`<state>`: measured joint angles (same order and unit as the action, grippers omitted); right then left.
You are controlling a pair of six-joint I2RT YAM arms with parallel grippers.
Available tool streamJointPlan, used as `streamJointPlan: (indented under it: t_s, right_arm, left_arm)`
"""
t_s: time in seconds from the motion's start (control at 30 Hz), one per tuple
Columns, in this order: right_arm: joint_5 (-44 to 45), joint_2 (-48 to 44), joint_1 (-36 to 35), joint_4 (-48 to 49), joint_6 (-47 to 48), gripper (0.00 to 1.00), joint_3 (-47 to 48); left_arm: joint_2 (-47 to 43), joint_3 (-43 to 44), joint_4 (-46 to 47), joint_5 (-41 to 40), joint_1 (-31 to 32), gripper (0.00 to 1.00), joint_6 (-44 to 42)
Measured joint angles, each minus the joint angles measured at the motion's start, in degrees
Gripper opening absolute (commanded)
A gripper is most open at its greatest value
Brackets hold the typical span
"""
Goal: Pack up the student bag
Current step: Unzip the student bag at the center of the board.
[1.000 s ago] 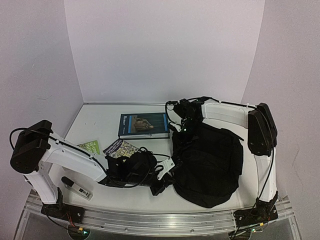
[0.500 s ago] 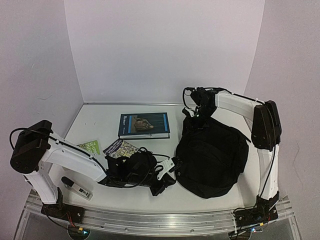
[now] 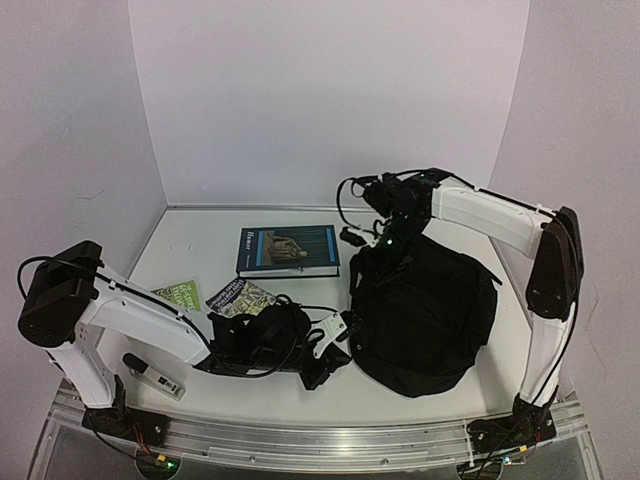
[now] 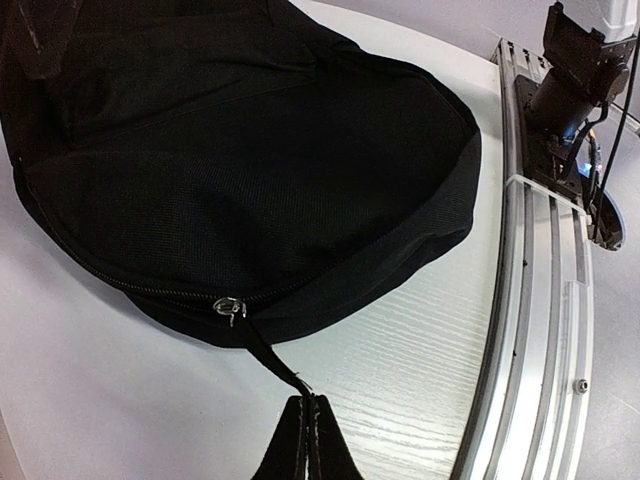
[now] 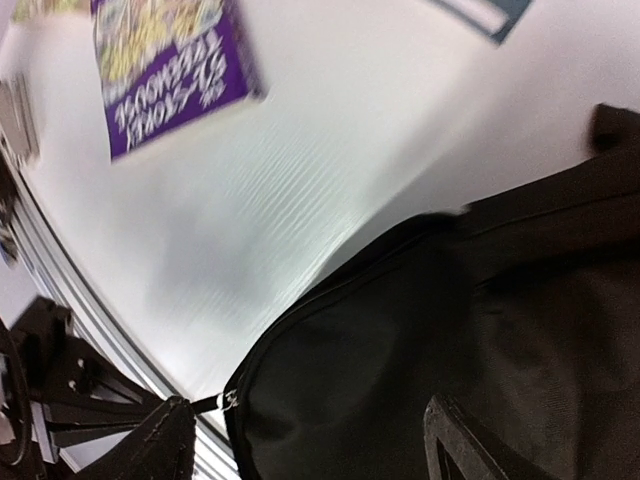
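The student bag [image 3: 425,310] is a large black fabric backpack lying flat at the right of the table. My left gripper [image 3: 335,347] sits at the bag's near left edge. In the left wrist view this gripper [image 4: 307,402] is shut on the thin black strap [image 4: 268,358] of the zipper pull [image 4: 230,305], and the strap is taut. My right gripper [image 3: 385,245] hovers over the bag's far left edge. In the right wrist view it [image 5: 305,440] is open, with fingers [image 5: 150,445] wide apart above the bag's cloth [image 5: 450,320] and nothing between them.
A blue hardback book [image 3: 288,250] lies at the back centre. A green booklet [image 3: 180,293] and a purple-patterned booklet [image 3: 243,296] lie to the left, partly under my left arm. A small white and black tool [image 3: 152,376] lies near the front rail [image 3: 320,440].
The right gripper opened and let go of the bag's top, after pulling it to the right, then swung back left above it. The left gripper kept its hold on the strap.
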<state>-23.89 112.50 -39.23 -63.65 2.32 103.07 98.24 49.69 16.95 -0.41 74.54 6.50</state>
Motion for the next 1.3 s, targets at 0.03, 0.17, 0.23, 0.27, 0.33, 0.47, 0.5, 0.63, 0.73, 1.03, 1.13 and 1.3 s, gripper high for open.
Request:
streamJointPlan:
  t_s: [0.03,0.17,0.23,0.27,0.33,0.47,0.5,0.63,0.73,1.03,1.13,1.3]
  right_arm:
    - [0.65,0.38,-1.25,-0.81,0.22,0.73,0.0]
    - [2.22,3.18,-4.25,-3.42,0.68,0.72,0.28]
    - [2.69,4.8,-4.78,-4.03,0.67,0.72,0.55]
    - [2.94,5.57,-5.06,-4.29,0.69,0.72,0.75]
    - [3.41,7.03,-5.52,-4.8,0.65,0.7,1.51]
    - [3.96,10.27,-5.75,-4.93,0.43,0.63,3.04]
    - [3.95,11.14,-5.81,-4.93,0.39,0.59,3.25]
    - [3.94,14.28,-5.82,-5.39,-0.02,0.38,4.55]
    - [3.89,15.96,-5.82,-5.88,-0.13,0.12,6.64]
    - [2.48,18.22,-5.38,-6.02,-2.25,0.0,13.53]
    - [1.58,19.8,-4.39,-5.21,-3.77,0.0,15.04]
    - [-1.45,20.59,-2.55,-3.88,-4.87,0.34,15.72]
  left_arm:
    - [0.0,0.0,0.0,-0.09,0.0,0.0,0.0]
    - [0.0,0.0,-0.01,-0.39,0.04,0.0,0.02]
    - [0.0,0.0,0.0,-0.43,0.04,0.0,0.01]
    - [0.0,0.0,0.0,-0.45,0.04,0.0,0.0]
    - [0.0,0.0,-0.02,-0.43,0.04,0.0,0.0]
    - [0.0,0.01,-0.04,-0.43,0.04,0.0,-0.02]
    - [0.0,0.02,-0.04,-0.43,0.04,0.0,-0.02]
    - [0.0,0.15,-0.49,-0.63,0.04,0.0,-0.02]
    - [0.02,0.57,-1.63,-0.68,0.04,0.0,-0.02]
    - [0.87,5.62,-5.72,1.83,1.24,0.0,-0.53]
    - [1.79,7.1,-6.62,2.3,2.33,0.0,-0.72]
    - [2.29,7.48,-6.47,2.09,2.64,0.0,-0.54]
